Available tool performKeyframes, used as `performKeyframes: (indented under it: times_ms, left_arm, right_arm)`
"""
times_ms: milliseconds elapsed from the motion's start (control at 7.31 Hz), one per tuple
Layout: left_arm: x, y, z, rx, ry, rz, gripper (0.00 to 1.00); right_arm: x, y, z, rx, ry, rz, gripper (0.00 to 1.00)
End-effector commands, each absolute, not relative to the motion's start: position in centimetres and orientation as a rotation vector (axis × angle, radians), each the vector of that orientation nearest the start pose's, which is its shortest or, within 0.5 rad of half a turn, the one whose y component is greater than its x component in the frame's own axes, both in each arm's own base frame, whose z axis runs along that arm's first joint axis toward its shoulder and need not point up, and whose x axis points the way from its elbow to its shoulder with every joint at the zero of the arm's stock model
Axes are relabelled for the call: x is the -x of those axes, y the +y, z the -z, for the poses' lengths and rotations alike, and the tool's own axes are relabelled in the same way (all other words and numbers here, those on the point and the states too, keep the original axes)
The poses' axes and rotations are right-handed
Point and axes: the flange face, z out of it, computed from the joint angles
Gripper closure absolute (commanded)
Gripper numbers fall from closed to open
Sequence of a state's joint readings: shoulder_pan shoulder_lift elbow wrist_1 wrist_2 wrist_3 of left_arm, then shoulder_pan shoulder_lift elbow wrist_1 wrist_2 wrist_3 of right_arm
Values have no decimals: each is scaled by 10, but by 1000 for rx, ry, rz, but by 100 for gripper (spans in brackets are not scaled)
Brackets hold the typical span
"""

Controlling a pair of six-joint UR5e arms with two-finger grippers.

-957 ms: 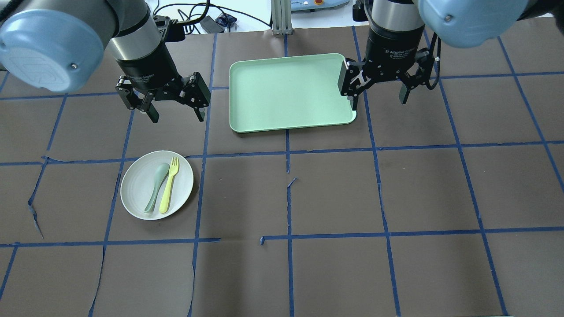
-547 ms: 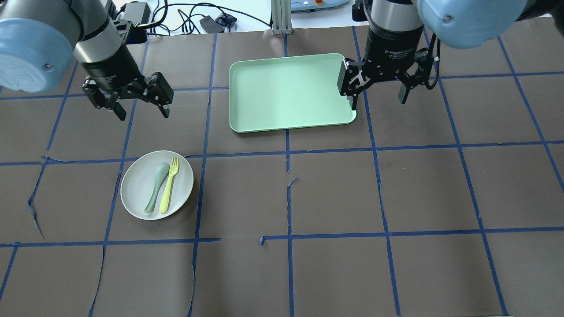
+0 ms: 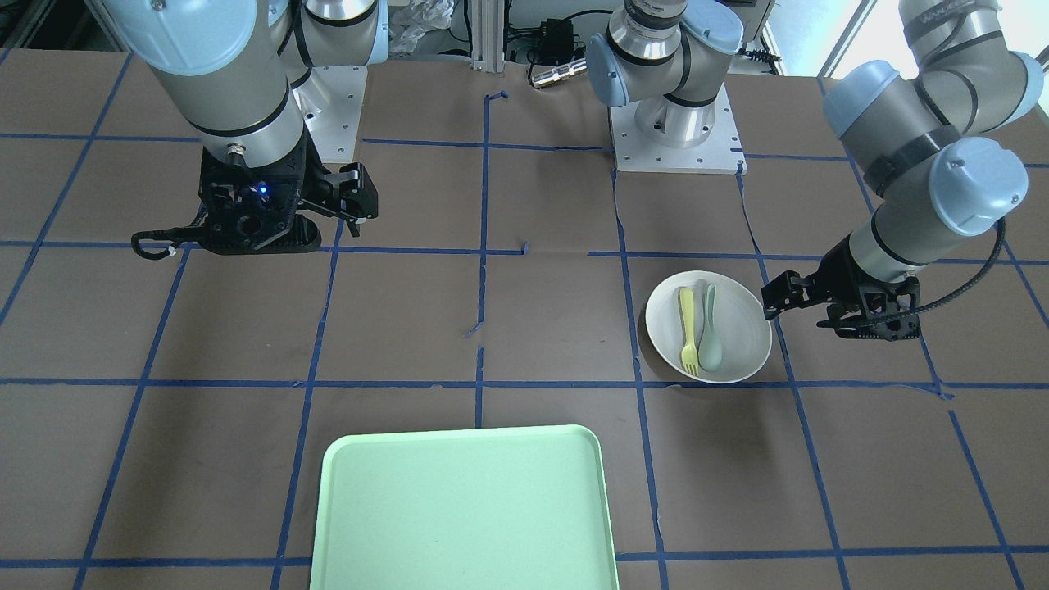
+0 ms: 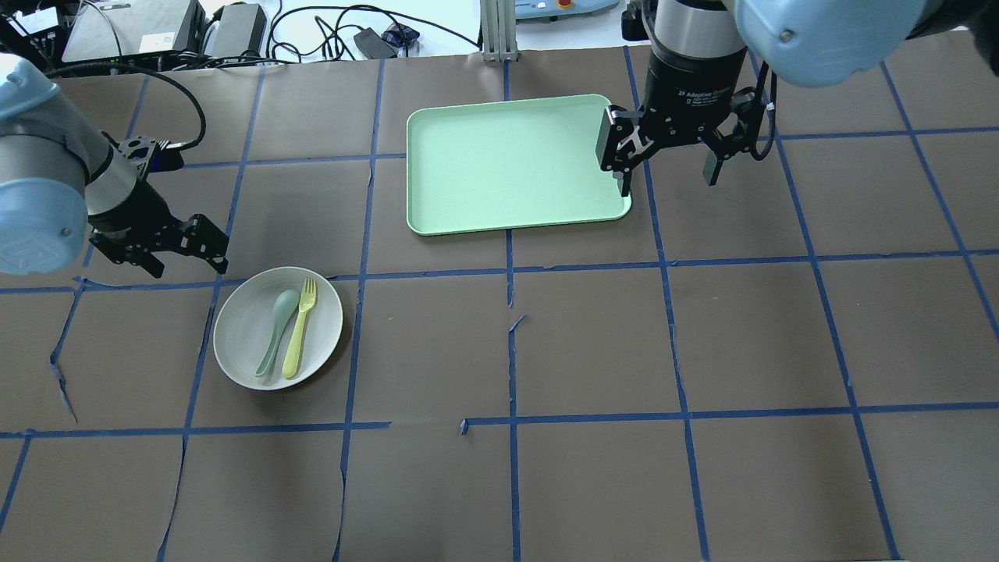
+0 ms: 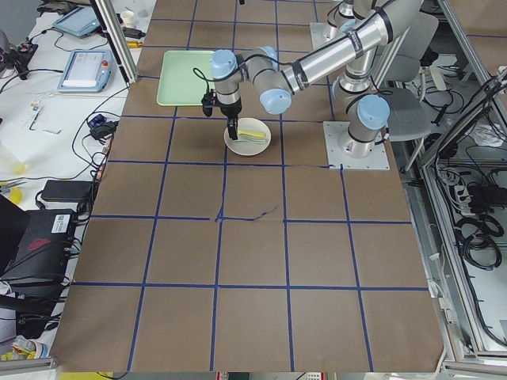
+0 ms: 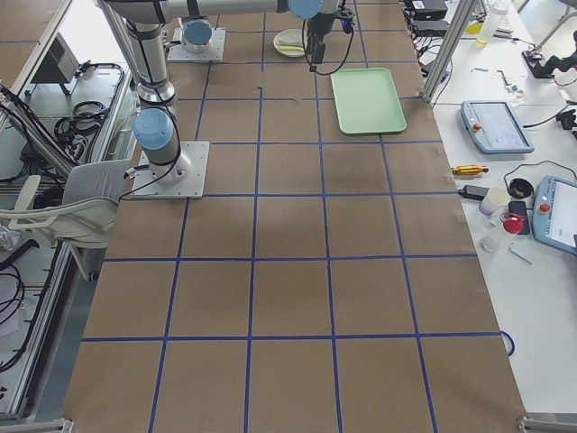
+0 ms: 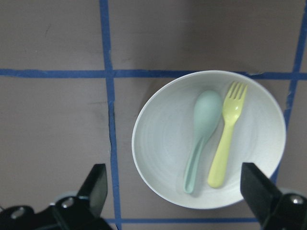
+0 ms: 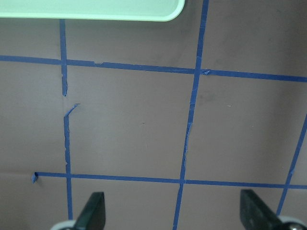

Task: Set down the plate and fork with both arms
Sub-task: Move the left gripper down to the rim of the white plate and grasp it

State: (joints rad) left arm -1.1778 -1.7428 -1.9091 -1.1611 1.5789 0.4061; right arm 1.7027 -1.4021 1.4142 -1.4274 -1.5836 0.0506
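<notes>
Colour rundown: the desk point(image 4: 593, 343) is covered in dark brown paper, cut into big squares by a grid of blue tape point(image 4: 685, 413). The plate point(image 4: 242, 336) on the left is plain off-white, no pattern. In it, the fork point(image 4: 300, 332) is pale yellow and the spoon point(image 4: 277, 332) beside it a pale grey-green. The tray point(image 4: 507, 164) on the far side is a flat light mint green. The left arm point(image 4: 39, 168) and right arm point(image 4: 695, 31) are both silver-grey with light-blue joint caps, and the fingers point(image 4: 624, 183) are black. There's a tiny blue light point(image 3: 262, 190) glowing on the right arm's black wrist in the front-facing view.
</notes>
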Motion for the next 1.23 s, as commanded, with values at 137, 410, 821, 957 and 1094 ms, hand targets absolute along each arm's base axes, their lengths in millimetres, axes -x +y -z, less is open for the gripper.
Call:
performKeyframes:
  times_ms: [137,410,821,957,1094]
  left_arm:
    - [-85,-513,-217,-147,3204,-289,9]
    - [-86,-515,-193,-185,3217,-359,13]
    - [-87,-515,-175,-197,3222,-416,51]
    - [-87,-516,-173,-197,3224,-419,71]
    - [-88,-518,-171,-197,3225,-424,92]
  right_arm:
    - [-204,-525,-460,131,3148,-255,0]
    - [-205,-524,-460,128,3147,-255,0]
    - [-206,-523,-456,135,3145,-265,0]
    - [-206,-523,-456,135,3145,-265,0]
    - [-206,-523,-456,135,3145,-265,0]
